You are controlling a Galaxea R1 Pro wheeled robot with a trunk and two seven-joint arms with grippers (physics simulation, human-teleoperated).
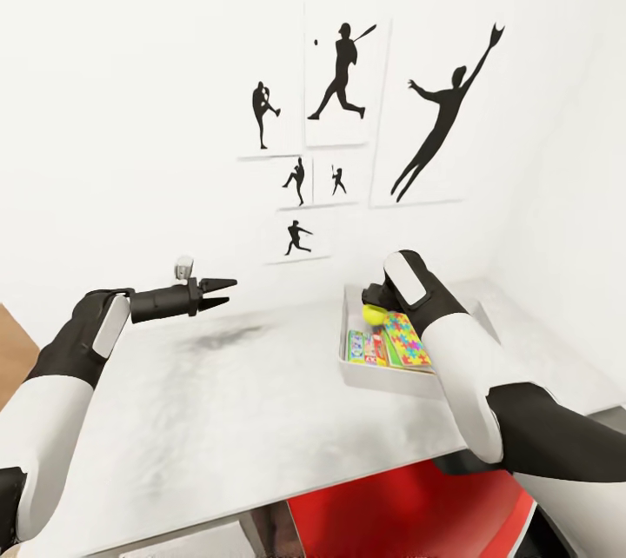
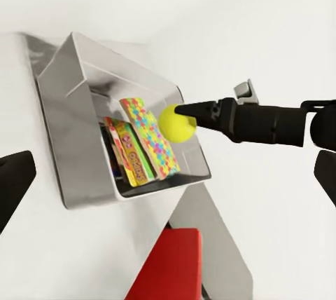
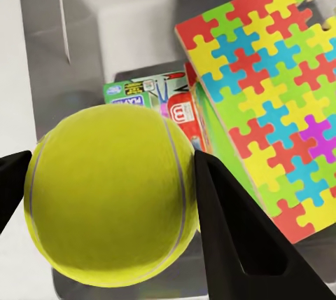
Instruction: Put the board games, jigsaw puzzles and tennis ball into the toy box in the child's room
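My right gripper (image 1: 376,306) is shut on the yellow-green tennis ball (image 1: 376,313), holding it just over the grey toy box (image 1: 348,371) on the table (image 1: 217,401). In the right wrist view the ball (image 3: 112,191) sits between the two dark fingers (image 3: 238,237). Inside the box a jigsaw puzzle (image 3: 273,104) leans on edge, with printed board games (image 3: 150,93) beside it. The left wrist view shows the ball (image 2: 176,123), the puzzle (image 2: 150,139) and the box (image 2: 77,139) from the side. My left gripper (image 1: 228,291) hovers open and empty over the table's left part.
Black baseball silhouettes (image 1: 343,80) hang on the white wall behind the table. A red object (image 1: 391,506) sits under the table's front edge. A brown wooden surface (image 1: 7,349) shows at the far left. The box stands near the right back corner.
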